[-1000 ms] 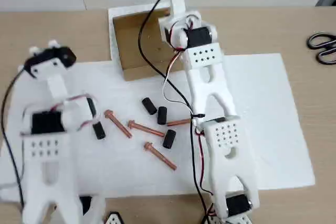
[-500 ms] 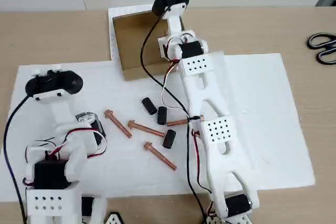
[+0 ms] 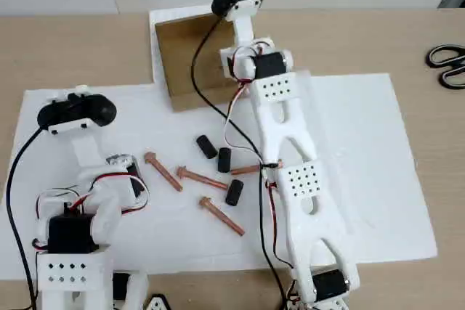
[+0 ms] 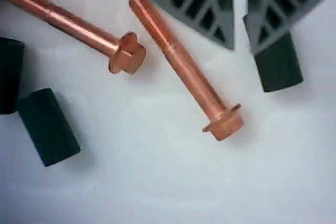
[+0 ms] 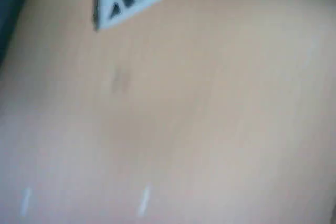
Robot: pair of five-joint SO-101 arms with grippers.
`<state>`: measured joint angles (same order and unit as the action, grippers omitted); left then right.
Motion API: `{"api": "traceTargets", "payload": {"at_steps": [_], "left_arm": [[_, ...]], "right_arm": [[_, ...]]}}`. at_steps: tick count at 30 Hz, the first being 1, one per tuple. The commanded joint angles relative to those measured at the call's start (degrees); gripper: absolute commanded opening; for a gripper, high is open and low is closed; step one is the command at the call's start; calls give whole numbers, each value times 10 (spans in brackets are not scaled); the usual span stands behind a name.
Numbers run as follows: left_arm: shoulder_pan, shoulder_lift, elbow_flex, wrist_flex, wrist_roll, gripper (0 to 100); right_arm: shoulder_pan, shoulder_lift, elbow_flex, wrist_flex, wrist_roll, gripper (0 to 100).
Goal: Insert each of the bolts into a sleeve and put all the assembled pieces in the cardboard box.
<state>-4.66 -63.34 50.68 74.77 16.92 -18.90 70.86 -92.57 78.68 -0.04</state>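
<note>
Several copper bolts, such as one (image 3: 163, 170) and another (image 3: 221, 215), lie loose on the white sheet (image 3: 363, 150) among black sleeves (image 3: 224, 159). My left gripper (image 4: 240, 50) hangs low over the sheet, its grey fingers (image 4: 210, 9) almost together with nothing between them. One black sleeve (image 4: 278, 66) lies just under one fingertip, and a bolt (image 4: 186, 74) lies beside the other. In the high view this gripper (image 3: 132, 172) sits at the left end of the scattered parts. My right gripper (image 3: 238, 25) is stretched out over the far right side of the cardboard box (image 3: 182, 56).
Scissors (image 3: 447, 59) lie on the wooden table at the far right. The right arm (image 3: 290, 150) spans the sheet from front to back and covers part of one bolt (image 3: 247, 170). The sheet's far right part is bare.
The left arm has folded back toward the front, and its wrist now sits lower over the sheet. The right arm's wrist has dropped down toward the box.
</note>
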Motion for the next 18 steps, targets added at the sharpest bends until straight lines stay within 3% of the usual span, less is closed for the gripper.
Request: {"api": "traceTargets", "payload": {"at_steps": [1, 3, 9, 18], "left_arm": [[0, 2, -36, -12, -1, 6], [0, 2, -45, -15, -1, 6], [0, 2, -55, -13, -1, 7], [0, 2, -87, 55, -3, 7]], "right_arm": [[-7, -115, -38, 149, -19, 201], [-9, -188, -35, 213, -28, 200], [-5, -393, 49, 225, -32, 199], [-21, -821, 695, 205, -33, 199]]}}
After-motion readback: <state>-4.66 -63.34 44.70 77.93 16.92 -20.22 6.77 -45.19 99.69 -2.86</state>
